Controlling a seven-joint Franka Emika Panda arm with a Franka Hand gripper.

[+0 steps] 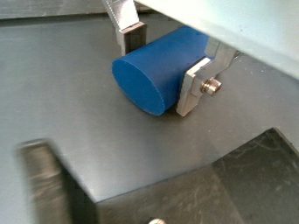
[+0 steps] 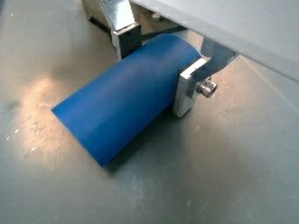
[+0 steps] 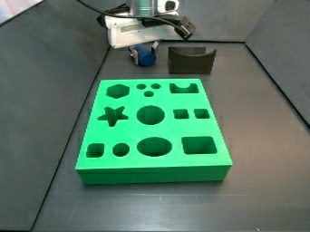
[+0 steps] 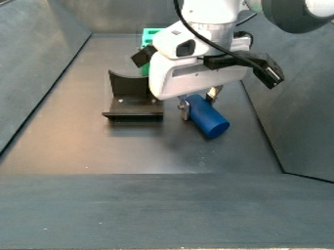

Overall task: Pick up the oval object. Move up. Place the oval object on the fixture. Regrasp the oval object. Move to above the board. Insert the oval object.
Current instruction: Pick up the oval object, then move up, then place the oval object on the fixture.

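Note:
The oval object (image 1: 152, 74) is a blue peg lying on its side on the dark floor. It shows in both wrist views (image 2: 122, 101) and both side views (image 3: 145, 58) (image 4: 206, 120). My gripper (image 1: 163, 63) (image 2: 159, 63) is down over one end of it, with a silver finger (image 1: 195, 85) against each flank, shut on it. The gripper also shows low at the floor in both side views (image 3: 145, 50) (image 4: 193, 102). The fixture (image 3: 190, 60) (image 4: 129, 98) stands close beside the peg. The green board (image 3: 154, 127) lies apart from both.
The fixture's dark upright (image 1: 47, 184) and base plate (image 1: 239, 179) show close to the peg in a wrist view. Dark walls enclose the floor (image 3: 61, 82). Only a corner of the board (image 4: 155, 37) shows behind the arm.

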